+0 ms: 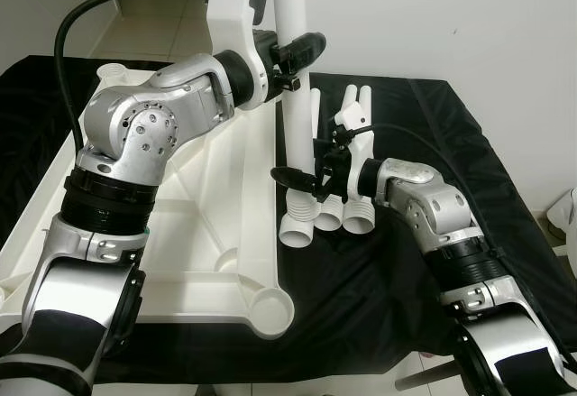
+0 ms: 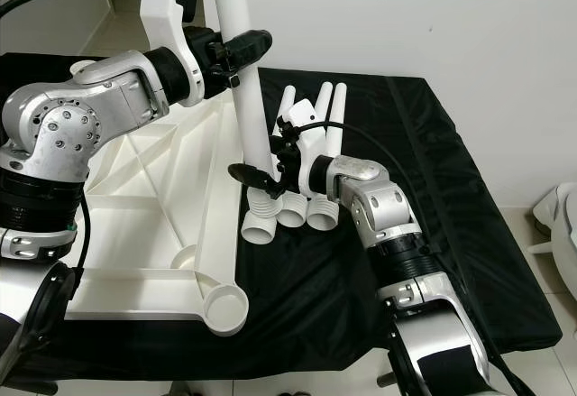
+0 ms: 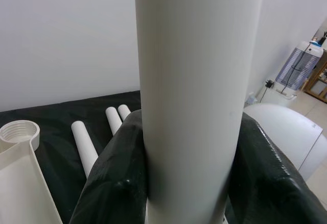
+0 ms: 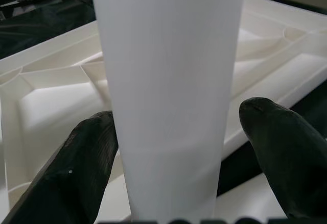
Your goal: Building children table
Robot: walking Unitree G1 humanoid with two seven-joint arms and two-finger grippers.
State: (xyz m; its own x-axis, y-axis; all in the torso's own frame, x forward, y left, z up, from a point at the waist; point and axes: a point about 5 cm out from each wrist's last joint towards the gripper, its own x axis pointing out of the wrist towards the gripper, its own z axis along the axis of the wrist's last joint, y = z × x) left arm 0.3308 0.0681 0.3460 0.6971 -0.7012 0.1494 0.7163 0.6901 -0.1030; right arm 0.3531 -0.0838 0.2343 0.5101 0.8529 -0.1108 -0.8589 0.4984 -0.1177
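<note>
Left eye view, white table leg [image 1: 290,53] upright near the black tabletop's [image 1: 505,198] centre, left gripper [image 1: 293,58] jaws clamped on it high, right gripper [image 1: 306,179] jaws apart around its base, apparently not touching.

Smooth matt white plastic leg [image 1: 294,71] and tabletop [image 1: 216,234] on crinkled, faintly shiny black cloth [image 1: 505,198].

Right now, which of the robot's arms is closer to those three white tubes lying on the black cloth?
Right. The right end effector sits just above the lying tubes' ribbed ends, at the base of the upright tube. The left end effector grips that tube higher up.
</note>
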